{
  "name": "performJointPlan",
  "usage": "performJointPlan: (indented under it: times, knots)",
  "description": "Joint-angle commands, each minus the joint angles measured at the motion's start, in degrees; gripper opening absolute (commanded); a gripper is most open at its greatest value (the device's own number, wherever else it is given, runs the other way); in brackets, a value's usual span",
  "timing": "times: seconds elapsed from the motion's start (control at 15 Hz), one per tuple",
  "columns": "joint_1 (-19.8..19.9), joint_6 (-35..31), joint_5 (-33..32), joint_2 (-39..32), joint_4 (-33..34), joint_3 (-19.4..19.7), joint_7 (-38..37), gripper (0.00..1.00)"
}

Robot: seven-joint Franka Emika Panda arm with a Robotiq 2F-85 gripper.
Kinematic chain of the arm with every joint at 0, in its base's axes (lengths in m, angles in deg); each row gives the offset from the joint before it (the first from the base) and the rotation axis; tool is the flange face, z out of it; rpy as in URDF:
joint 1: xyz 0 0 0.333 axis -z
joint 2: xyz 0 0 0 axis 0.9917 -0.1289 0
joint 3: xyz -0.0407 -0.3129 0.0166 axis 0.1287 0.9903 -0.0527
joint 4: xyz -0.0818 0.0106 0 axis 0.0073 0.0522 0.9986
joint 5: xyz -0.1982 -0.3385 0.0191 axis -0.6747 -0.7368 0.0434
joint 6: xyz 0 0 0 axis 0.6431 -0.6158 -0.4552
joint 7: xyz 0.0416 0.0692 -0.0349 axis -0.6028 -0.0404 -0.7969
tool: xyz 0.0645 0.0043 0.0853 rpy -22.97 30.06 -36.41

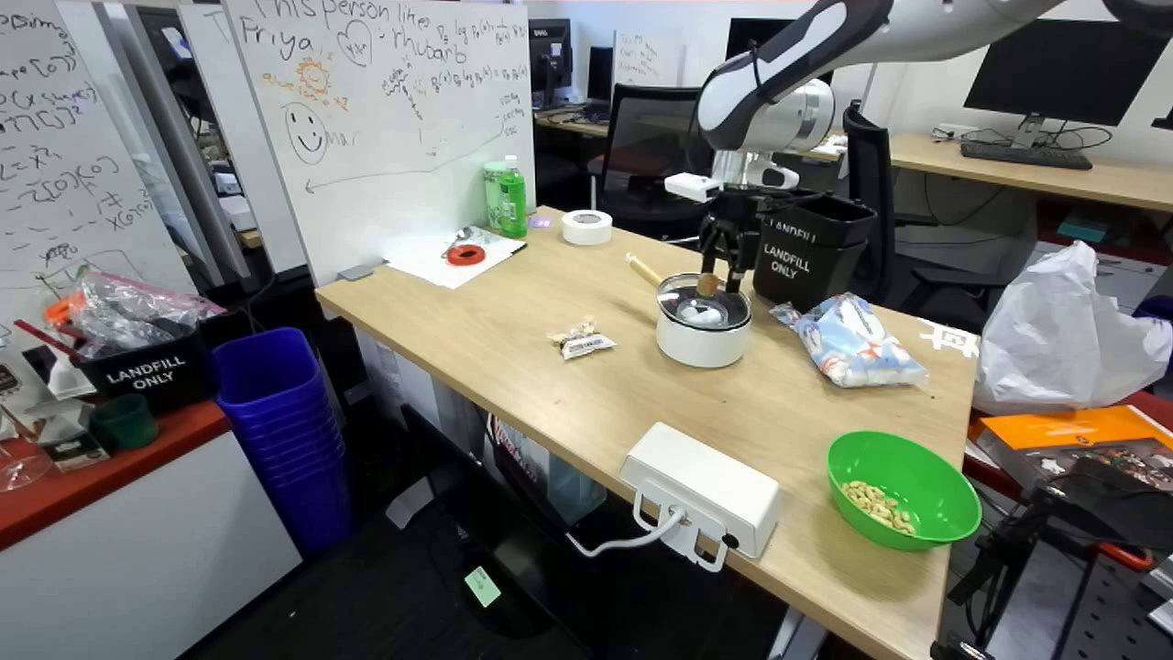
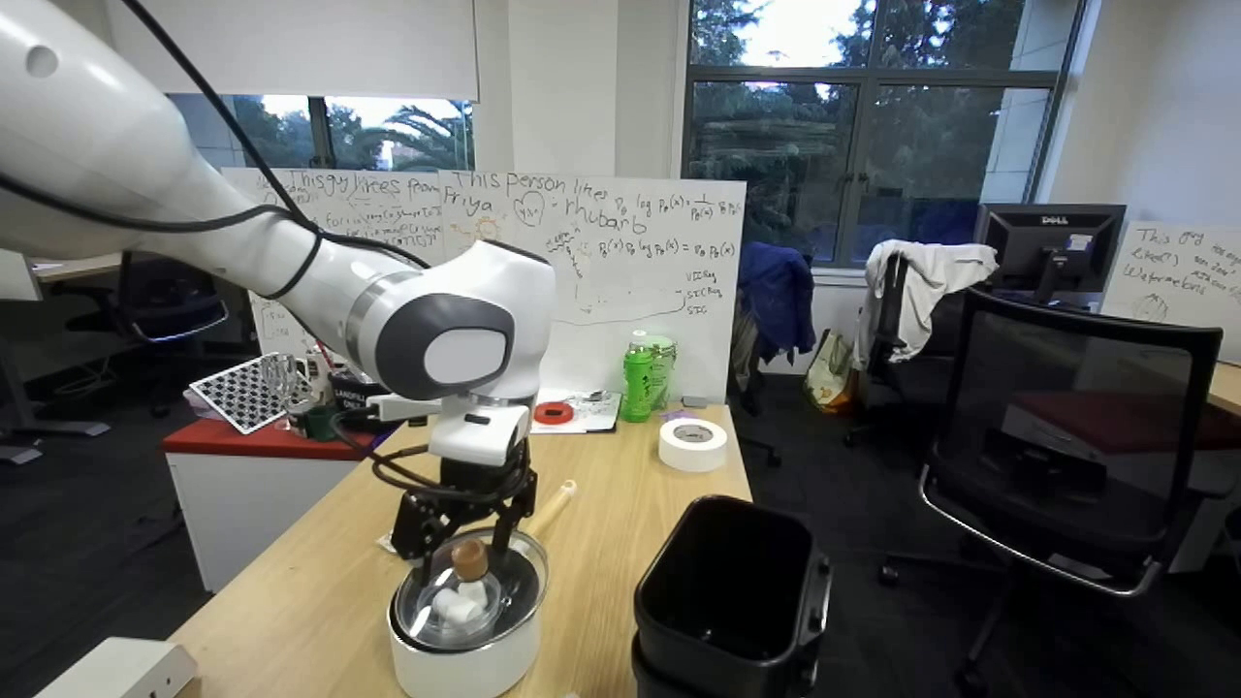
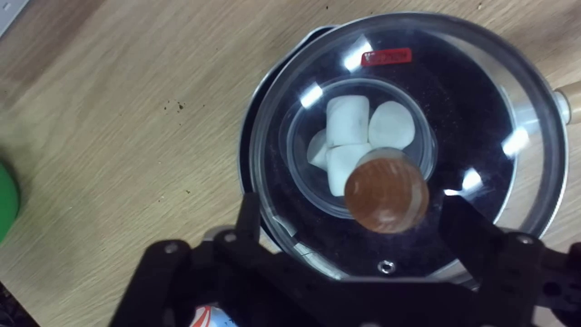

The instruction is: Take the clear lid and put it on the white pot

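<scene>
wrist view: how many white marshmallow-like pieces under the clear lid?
4 visible through the clear lid: top piece, right piece, bottom piece and left piece, the last partly covered. More may be hidden beneath these or behind the brown knob.

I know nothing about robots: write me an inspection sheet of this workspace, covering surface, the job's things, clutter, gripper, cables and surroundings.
Surface: wooden table, with a few dark specks in the wrist view.
Clear lid: over the white pot, off-centre toward the handle; whether it sits level is unclear.
White pot: on the table; white pieces show through the lid.
Clutter: green bowl of yellowish bits, white box, wrapper, blue-and-white bag, green bottle.
Gripper: open, its fingers on either side of the lid's brown knob.
Cables: dark cable along the arm; white cord at the white box.
Surroundings: whiteboard, office chair, monitor, stacked blue bins.
</scene>
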Motion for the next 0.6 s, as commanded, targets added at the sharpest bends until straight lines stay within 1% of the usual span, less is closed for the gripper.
performJointPlan:
  times: [0.0,0.2,0.27,0.33,0.4,0.47,0.53]
  knots:
    - [0.28,-0.53,0.84,1.74,-2.52,-0.81,1.67,1.00]
    - [-0.14,-1.18,0.85,1.69,-2.80,-1.02,1.57,1.00]
    - [-0.24,-1.35,0.84,1.72,-2.94,-1.10,1.61,0.95]
    - [-0.27,-1.44,0.84,1.69,-2.99,-1.19,1.68,0.74]
    - [-0.28,-1.56,0.85,1.70,-3.06,-1.23,1.70,0.70]
    - [-0.27,-1.56,0.82,1.69,-3.09,-1.25,1.78,0.69]
    - [-0.27,-1.53,0.78,1.67,-3.05,-1.21,1.80,0.62]
